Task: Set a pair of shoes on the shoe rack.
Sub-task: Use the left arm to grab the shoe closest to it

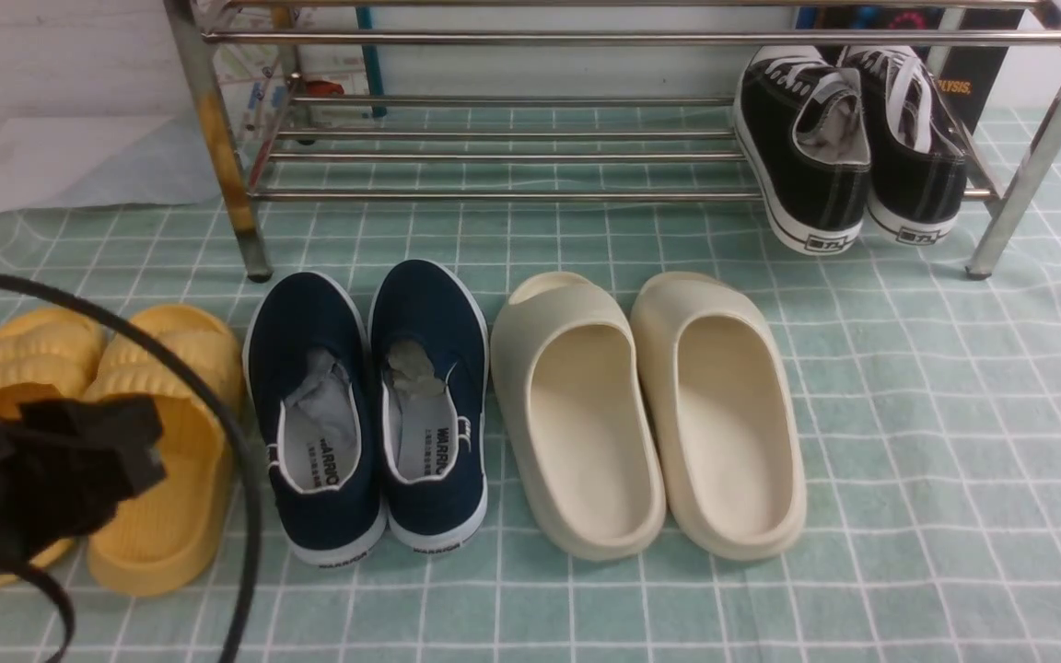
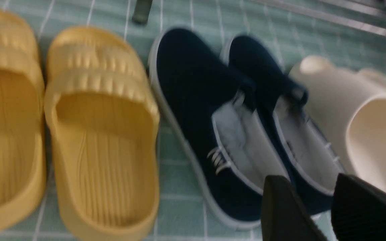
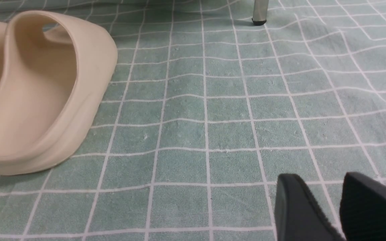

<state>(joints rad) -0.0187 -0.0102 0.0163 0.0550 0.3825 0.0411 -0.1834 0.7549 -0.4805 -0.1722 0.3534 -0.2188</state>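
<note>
Left gripper (image 2: 308, 180) and the pair of shoes (image 1: 351, 331), before any grasp. The jaws stand partly apart and hold nothing. In the left wrist view the navy heels show just beyond the fingertips (image 2: 280, 201), not between them. In the front view the gripper hangs over the yellow slides (image 1: 162, 442), so the pair lies just off its right side and slightly ahead.

Both shoes rest side by side on the checked cloth (image 1: 908, 414). Their long axes run away from the gripper, heels nearest it and toes toward the shoe rack (image 1: 494, 194), which stands farther ahead.

The right gripper (image 3: 317, 180), likewise open and empty, hovers over bare cloth. The cream slides (image 1: 650, 414) lie between it and the pair, so the left arm is judged the nearer. The coming move probably calls for a short shift rightward onto the heels.
</note>
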